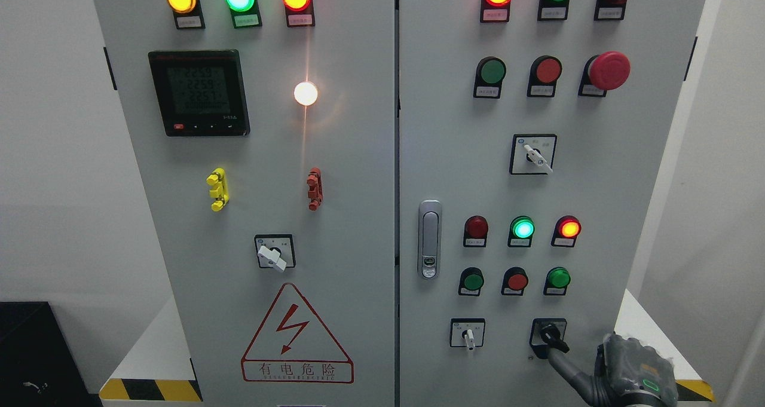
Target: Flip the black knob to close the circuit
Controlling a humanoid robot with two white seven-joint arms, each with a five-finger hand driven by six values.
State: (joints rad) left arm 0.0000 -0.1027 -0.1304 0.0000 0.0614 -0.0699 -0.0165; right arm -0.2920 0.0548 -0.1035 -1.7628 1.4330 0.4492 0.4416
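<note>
The grey cabinet (358, 216) fills the view with two doors, and the task looks to be at its turning point: the right hand (621, 368) comes in at the lower right corner, and one dark finger (568, 362) reaches up-left to touch the black knob (550, 334) at the bottom right of the right door. The other fingers seem loosely curled back and grip nothing I can make out. The knob's handle sits tilted, so I judge the flip as begun or about to begin, not finished; no lamp tells me the circuit is closed. The left hand is not in view. Counting down by size: one meter screen (198, 92), one warning triangle (297, 335), one door latch (430, 238), one big red mushroom button (608, 70), three white-handled switches beside the black one, two small clips in yellow and red, and along the top rows six round lamps, plus one bright white light.
</note>
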